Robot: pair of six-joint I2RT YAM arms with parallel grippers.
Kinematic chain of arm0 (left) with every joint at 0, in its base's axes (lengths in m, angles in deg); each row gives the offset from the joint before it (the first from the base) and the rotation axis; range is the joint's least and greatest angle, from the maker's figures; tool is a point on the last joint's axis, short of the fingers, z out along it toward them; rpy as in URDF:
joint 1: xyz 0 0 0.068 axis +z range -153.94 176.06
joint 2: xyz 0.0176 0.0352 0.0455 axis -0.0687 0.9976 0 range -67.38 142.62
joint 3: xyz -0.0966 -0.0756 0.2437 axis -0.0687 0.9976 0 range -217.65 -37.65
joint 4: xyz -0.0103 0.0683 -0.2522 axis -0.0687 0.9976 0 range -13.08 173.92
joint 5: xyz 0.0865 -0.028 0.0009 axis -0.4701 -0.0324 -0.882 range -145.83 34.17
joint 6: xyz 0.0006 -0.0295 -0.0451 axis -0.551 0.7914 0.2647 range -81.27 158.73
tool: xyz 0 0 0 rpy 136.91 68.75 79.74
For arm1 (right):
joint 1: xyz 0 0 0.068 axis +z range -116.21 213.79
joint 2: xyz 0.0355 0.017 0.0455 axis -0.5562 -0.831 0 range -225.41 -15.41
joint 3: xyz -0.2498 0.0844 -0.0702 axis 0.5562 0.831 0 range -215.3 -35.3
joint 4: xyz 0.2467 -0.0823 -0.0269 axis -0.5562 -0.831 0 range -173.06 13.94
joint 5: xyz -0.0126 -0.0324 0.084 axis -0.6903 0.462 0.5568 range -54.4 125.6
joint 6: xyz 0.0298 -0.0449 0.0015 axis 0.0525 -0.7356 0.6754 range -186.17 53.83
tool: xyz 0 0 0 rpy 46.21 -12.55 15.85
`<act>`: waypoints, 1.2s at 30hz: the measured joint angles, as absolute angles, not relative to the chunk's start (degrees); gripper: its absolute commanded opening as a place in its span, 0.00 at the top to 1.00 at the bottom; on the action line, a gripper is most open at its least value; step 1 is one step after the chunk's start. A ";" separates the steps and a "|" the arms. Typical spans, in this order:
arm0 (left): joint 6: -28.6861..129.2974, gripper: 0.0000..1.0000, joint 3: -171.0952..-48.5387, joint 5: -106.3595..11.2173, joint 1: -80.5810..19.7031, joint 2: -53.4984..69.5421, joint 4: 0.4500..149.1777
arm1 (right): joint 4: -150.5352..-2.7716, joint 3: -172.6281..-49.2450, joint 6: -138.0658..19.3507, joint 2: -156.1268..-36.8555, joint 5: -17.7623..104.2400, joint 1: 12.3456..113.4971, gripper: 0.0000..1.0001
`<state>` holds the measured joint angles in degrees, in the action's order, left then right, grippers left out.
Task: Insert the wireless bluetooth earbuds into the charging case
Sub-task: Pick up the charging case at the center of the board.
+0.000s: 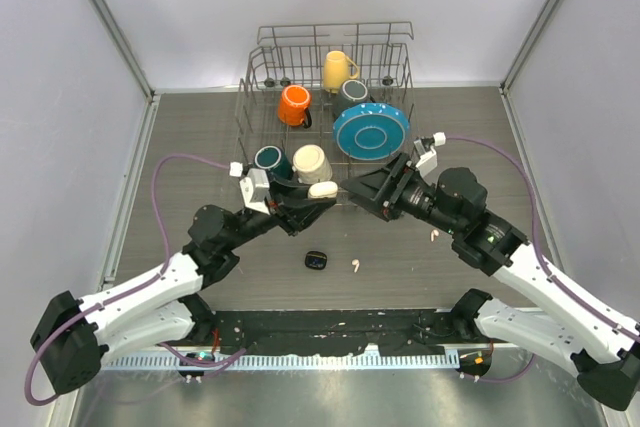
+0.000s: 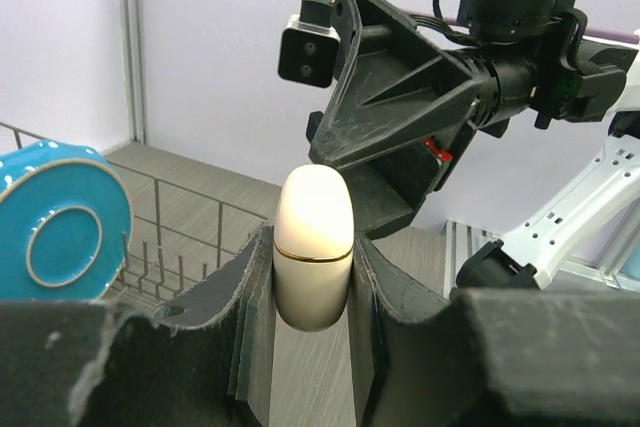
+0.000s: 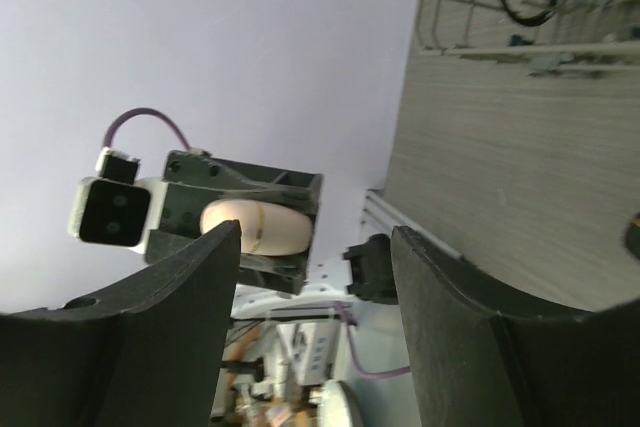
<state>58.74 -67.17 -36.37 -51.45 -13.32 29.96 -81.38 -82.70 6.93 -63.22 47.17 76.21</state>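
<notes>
The left end effector [image 1: 322, 190] is clamped on one cream case [image 2: 313, 257], its lid shut, held in the air over the middle of the table [image 1: 200, 127]. The right end effector [image 1: 352, 190] faces it just beside the case, jaws apart and empty. Two white earbuds lie on the table: one earbud [image 1: 355, 266] toward the near edge, the other earbud [image 1: 434, 235] nearer the right edge. One small black item [image 1: 316, 260] lies near the first; I cannot tell what it is. At the far edge, one rack [image 1: 290, 57] holds five mugs [image 1: 294, 105] and one blue plate [image 1: 371, 131]

Left hand [image 1: 322, 194] clamped tight, right hand [image 1: 356, 194] spread, facing it.
</notes>
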 measured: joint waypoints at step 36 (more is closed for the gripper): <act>57.05 1.00 -62.31 -32.26 -51.45 -13.61 21.32 | -71.17 -82.96 10.21 -69.10 60.00 76.08 0.34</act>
